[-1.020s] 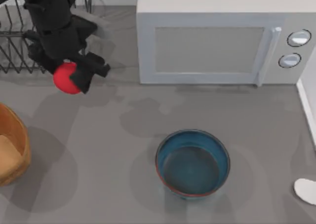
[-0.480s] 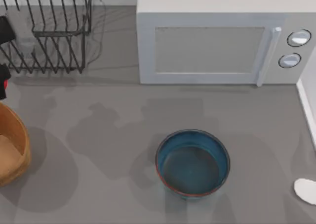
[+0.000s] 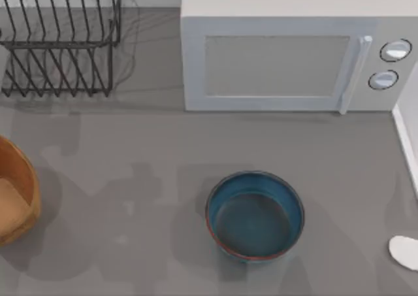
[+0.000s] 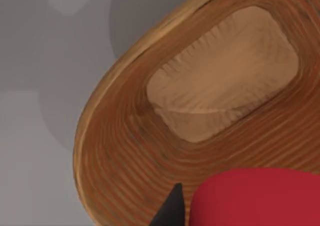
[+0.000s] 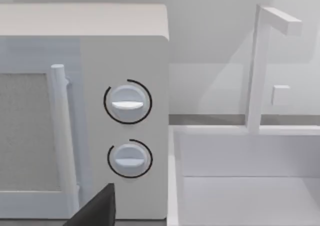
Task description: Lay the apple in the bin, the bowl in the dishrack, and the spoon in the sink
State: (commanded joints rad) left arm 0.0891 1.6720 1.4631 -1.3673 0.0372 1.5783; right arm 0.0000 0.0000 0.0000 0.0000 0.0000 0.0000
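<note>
Hanging over the bin [image 4: 120,151] (bare inside), left gripper [image 4: 210,206] jaws clenched on the apple [image 4: 255,196], bowl [image 3: 255,216] empty on the bench [image 3: 150,178], right jaws' state untellable.

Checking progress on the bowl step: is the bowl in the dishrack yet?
No. The bowl sits upright on the table, apart from the dishrack.

The left gripper [image 4: 235,206] hangs over the bin [image 4: 120,151], holding the apple [image 4: 255,198]; one dark finger tip shows beside the fruit. In the right wrist view a dark finger [image 5: 97,208] of the right arm points toward the microwave [image 5: 85,111].
</note>
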